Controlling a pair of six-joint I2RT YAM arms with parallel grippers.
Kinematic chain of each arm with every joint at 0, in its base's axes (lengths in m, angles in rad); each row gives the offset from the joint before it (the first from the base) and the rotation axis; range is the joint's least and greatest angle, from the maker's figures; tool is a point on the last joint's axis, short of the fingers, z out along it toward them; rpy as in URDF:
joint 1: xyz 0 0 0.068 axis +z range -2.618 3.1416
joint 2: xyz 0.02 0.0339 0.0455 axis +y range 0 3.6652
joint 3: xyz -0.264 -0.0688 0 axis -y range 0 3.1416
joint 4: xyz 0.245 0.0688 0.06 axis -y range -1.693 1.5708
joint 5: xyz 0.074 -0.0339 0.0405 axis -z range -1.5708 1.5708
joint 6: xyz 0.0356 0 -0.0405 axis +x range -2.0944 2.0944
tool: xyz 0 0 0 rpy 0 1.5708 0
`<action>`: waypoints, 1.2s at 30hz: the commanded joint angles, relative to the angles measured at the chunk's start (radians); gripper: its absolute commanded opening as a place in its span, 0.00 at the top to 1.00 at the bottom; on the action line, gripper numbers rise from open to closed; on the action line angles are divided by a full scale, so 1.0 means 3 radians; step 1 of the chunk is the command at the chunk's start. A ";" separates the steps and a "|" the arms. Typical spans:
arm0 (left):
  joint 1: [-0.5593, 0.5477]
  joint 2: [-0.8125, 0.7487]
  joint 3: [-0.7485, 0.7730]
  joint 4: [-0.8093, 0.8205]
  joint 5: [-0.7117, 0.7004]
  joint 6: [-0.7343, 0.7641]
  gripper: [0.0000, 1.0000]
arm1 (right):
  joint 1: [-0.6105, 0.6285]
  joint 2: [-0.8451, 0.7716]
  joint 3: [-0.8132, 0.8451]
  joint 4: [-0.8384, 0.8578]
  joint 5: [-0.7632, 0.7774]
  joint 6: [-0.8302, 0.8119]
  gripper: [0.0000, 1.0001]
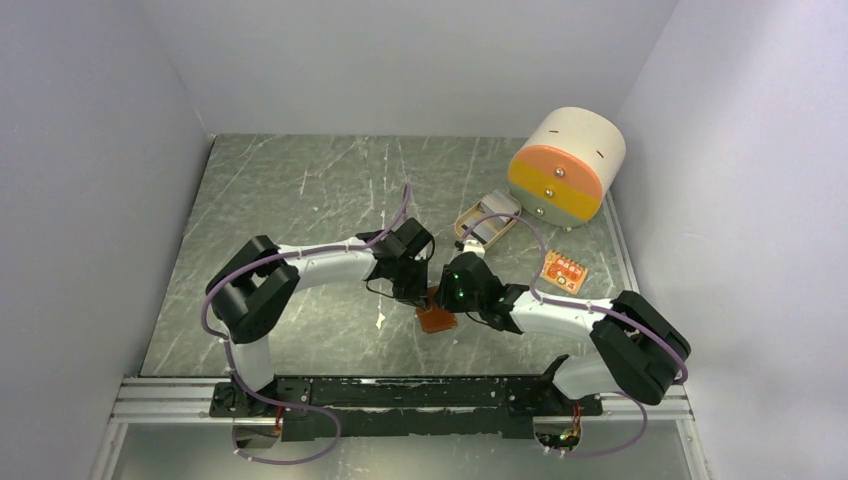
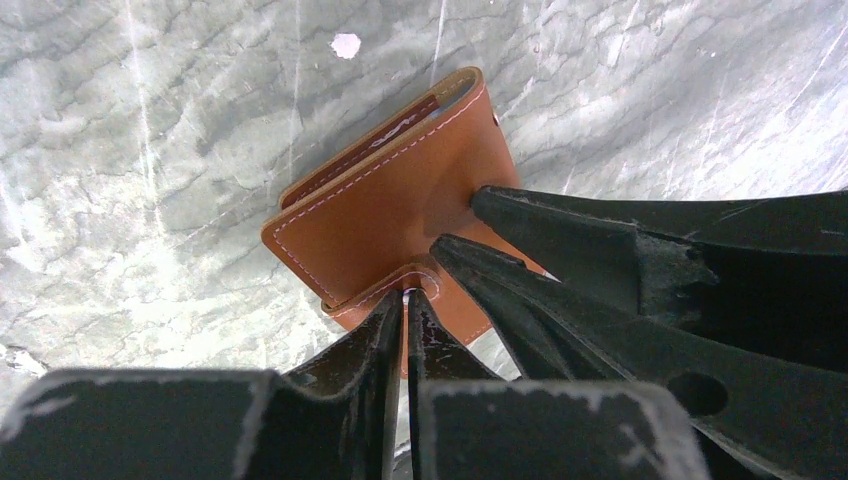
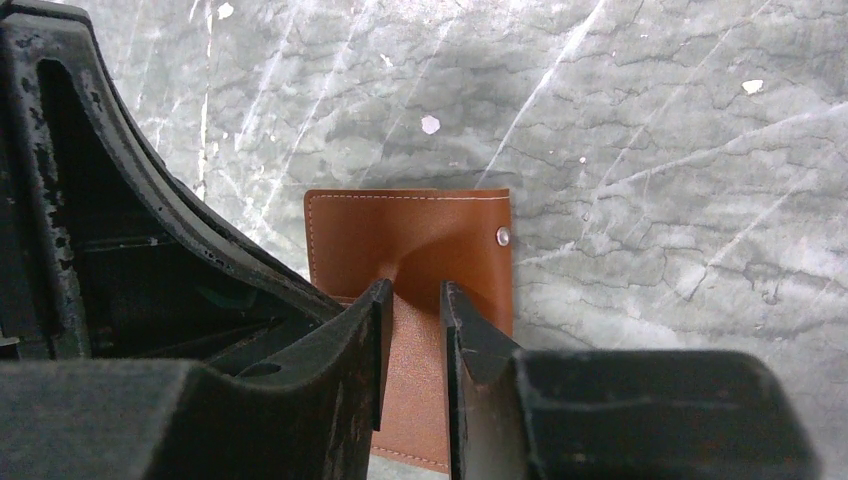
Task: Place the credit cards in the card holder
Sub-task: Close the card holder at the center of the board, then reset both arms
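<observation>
The card holder is a folded brown leather wallet on the marble table between the two arms. My left gripper is shut on its small stitched snap tab at the near edge of the card holder. My right gripper is closed on the leather of the card holder, with only leather showing in the gap. A metal stud shows near one corner. The credit cards, a pale short stack, lie in the tan dish further back.
A cream-and-orange drum-shaped drawer box stands at the back right. A small orange patterned item lies just behind the right forearm. White walls close in the table on three sides. Both arms crowd the middle.
</observation>
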 commanded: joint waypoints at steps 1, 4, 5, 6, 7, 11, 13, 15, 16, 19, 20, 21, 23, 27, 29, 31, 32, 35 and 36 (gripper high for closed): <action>-0.0051 0.0213 0.0061 -0.0060 -0.0266 0.0031 0.89 | 0.0067 0.0069 -0.0143 -0.0115 -0.0349 0.0139 0.73; -0.0078 0.0267 0.0088 -0.0180 -0.0294 0.0037 0.89 | 0.0065 0.0050 -0.0180 -0.0090 -0.0335 0.0157 0.74; -0.0093 0.0273 0.0091 -0.0201 -0.0299 0.0031 0.89 | 0.0067 0.0048 -0.0185 -0.0082 -0.0327 0.0162 0.74; -0.0108 0.0280 0.0088 -0.0220 -0.0311 0.0025 0.89 | 0.0065 0.0051 -0.0189 -0.0078 -0.0321 0.0167 0.74; -0.0124 0.0288 0.0084 -0.0229 -0.0310 0.0016 0.89 | 0.0067 0.0054 -0.0190 -0.0069 -0.0320 0.0172 0.74; -0.0186 0.0353 0.0090 -0.0264 -0.0331 -0.0018 0.89 | 0.0065 0.0068 -0.0219 -0.0015 -0.0329 0.0205 0.74; -0.0203 0.0436 0.0109 -0.0288 -0.0324 -0.0028 0.89 | 0.0065 0.0065 -0.0229 0.0003 -0.0330 0.0227 0.74; -0.0210 0.0467 0.0126 -0.0313 -0.0348 -0.0040 0.90 | 0.0065 0.0045 -0.0245 0.0016 -0.0330 0.0234 0.74; -0.0211 0.0453 0.0135 -0.0326 -0.0374 -0.0051 0.90 | 0.0066 0.0031 -0.0253 0.0012 -0.0324 0.0237 0.74; -0.0192 0.0285 0.0227 -0.0403 -0.0490 -0.0052 0.89 | 0.0065 -0.0047 -0.0228 -0.0024 -0.0296 0.0226 0.74; -0.0169 0.0201 0.0290 -0.0441 -0.0528 -0.0030 0.88 | 0.0065 -0.0082 -0.0207 -0.0046 -0.0296 0.0213 0.73; -0.0131 0.0118 0.0388 -0.0481 -0.0575 -0.0016 0.87 | 0.0068 -0.0142 -0.0172 -0.0108 -0.0292 0.0203 0.72; -0.0038 -0.0108 0.0502 -0.0511 -0.0615 0.0010 0.86 | 0.0060 -0.0303 -0.0052 -0.0277 -0.0236 0.0152 0.68; 0.0099 -0.0629 0.0564 -0.0451 -0.0780 0.0054 0.75 | 0.0060 -0.0739 0.0175 -0.0650 -0.0026 0.0056 0.60; 0.0110 -0.0867 0.0558 -0.0488 -0.0931 0.0082 0.69 | 0.0063 -0.0992 0.0256 -0.0833 0.0109 -0.0003 0.53; 0.0112 -0.1106 0.0509 -0.0516 -0.1034 0.0124 0.64 | 0.0060 -0.1253 0.0347 -0.1039 0.0268 -0.0043 0.44; 0.0112 -0.1237 0.0471 -0.0522 -0.1080 0.0144 0.54 | 0.0056 -0.1393 0.0413 -0.1151 0.0358 -0.0063 0.36; 0.0112 -0.1661 0.0343 -0.0574 -0.1171 0.0207 0.20 | 0.0055 -0.1770 0.0557 -0.1441 0.0572 -0.0115 0.00; 0.0112 -0.1799 0.0298 -0.0611 -0.1195 0.0211 0.02 | 0.0058 -0.1919 0.0605 -0.1548 0.0653 -0.0116 0.01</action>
